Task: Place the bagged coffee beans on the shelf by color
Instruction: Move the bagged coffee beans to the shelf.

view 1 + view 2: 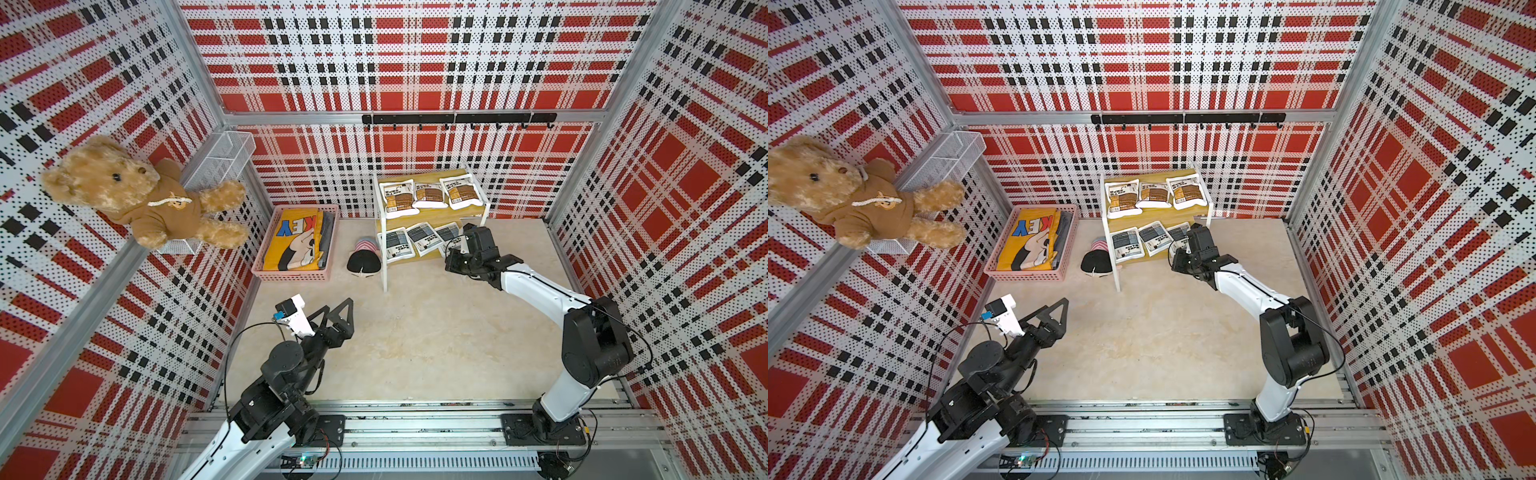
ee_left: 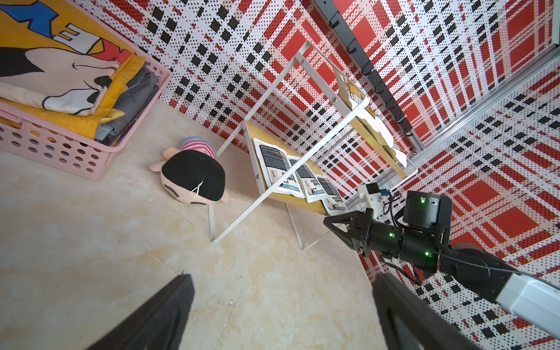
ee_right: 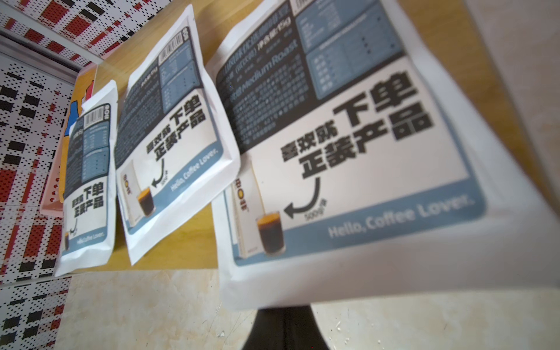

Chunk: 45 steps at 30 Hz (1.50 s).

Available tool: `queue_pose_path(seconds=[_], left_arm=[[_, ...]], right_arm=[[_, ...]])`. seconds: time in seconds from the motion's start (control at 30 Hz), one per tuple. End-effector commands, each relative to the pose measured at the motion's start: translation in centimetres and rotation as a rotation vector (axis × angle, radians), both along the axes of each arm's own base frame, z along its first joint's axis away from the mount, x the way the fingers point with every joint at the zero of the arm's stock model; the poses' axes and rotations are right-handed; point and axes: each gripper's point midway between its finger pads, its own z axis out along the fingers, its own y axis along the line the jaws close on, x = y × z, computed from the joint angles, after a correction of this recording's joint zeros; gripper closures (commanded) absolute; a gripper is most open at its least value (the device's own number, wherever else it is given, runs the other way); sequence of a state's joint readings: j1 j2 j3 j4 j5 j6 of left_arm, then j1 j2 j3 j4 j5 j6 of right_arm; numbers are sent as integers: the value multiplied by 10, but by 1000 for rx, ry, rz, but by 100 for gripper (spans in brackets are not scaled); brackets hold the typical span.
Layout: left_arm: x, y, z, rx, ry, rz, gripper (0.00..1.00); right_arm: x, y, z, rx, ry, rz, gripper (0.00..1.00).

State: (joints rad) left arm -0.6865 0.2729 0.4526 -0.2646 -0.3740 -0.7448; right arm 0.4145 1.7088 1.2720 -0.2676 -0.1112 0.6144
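On the lower tier of the two-tier shelf (image 1: 436, 216) of yellow-tan wood boards and white metal legs: the third white pouch with a dark grey panel (image 3: 363, 151), its near edge pinched in my right fingers (image 3: 281, 327) and overhanging the board's front. Released here, I judge it could slide onto the tabletop (image 1: 415, 340); dragged, it could shift the neighbouring grey pouch (image 3: 169, 136) it touches. Three brown-panelled pouches (image 1: 430, 193) fill the upper tier. My left fingers (image 1: 345, 309), spread and empty, hover well before the shelf.
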Motion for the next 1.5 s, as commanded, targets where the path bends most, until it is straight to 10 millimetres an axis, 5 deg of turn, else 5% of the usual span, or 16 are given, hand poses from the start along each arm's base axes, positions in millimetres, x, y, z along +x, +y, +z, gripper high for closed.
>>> queue_pose_path(seconds=[0.0,0.17,0.33,0.6,0.73,1.1,1.27,1.47], left_arm=[[0,2,-5,2,10,11,1],[0,3,-3,-4,8,13,1],[1,2,-1,8,11,11,1],[8,-10,-2,42,33,-21,1],[12,-14,-1,43,35,-25,1],[16,-22,-10,17,60,-41,1],[18,-19,-10,14,62,-23,1],[22,-15,-1,62,41,11,1]], right_arm=[[8,4,5,2,-21,8,100],[-1,2,1,2,-6,12,100],[-36,-6,-3,22,23,21,100],[-91,-48,12,-87,-1,-7,100],[-92,-57,27,-120,-32,17,100],[-57,-15,70,25,-209,137,97],[-46,-8,71,25,-202,146,96],[-58,-25,71,-35,-210,128,96]])
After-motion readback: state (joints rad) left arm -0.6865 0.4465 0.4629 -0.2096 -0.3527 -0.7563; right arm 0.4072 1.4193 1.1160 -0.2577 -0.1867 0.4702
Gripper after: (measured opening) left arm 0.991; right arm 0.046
